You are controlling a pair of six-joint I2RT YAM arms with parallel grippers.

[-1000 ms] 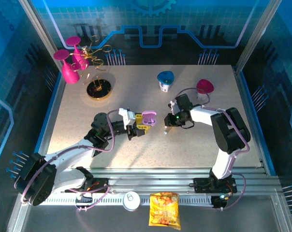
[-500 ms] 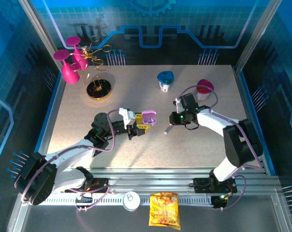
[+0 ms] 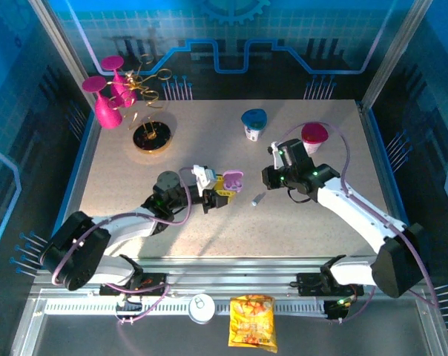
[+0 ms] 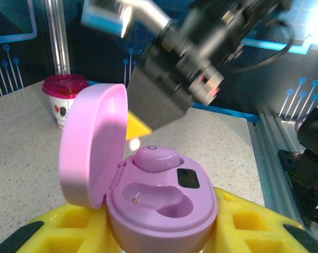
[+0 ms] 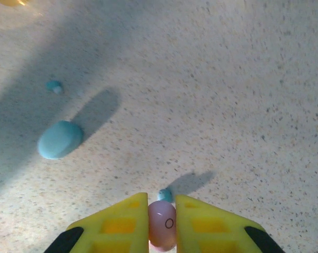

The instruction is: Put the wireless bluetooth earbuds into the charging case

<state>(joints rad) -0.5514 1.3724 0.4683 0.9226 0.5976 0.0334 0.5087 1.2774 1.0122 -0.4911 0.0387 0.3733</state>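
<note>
Writing: one small ring mark on the lilac earbud [image 5: 162,224], and that's all that reads. The print on the orange snack packet [image 3: 252,322] and on the pink-lidded cup [image 4: 64,99] is too small or blurred.
Left arm: comes in low from the near left corner with the elbow bent and the wrist pointing right toward table centre.
Left gripper [image 3: 222,194]: yellow fingers clamped on the base of the lilac charging case [image 4: 161,203], holding it upright.
Charging case: lid [image 4: 90,145] hinged open and standing up, seated earbud [image 4: 155,157] in the rear slot, front slot showing its hollow.
Right arm: long reach from the near right corner, arching over to table centre. In the left wrist view its blurred body looms just behind the case.
Right gripper [image 5: 161,206]: pinched tight on the lilac earbud, which sits between the two yellow fingertips over the tabletop [image 5: 227,79].
On the table: pale blue pill-shaped piece [image 5: 59,139] off to the left, one tiny blue bit [image 5: 164,195] just beyond the fingertips, another [image 5: 53,86] farther off.
</note>
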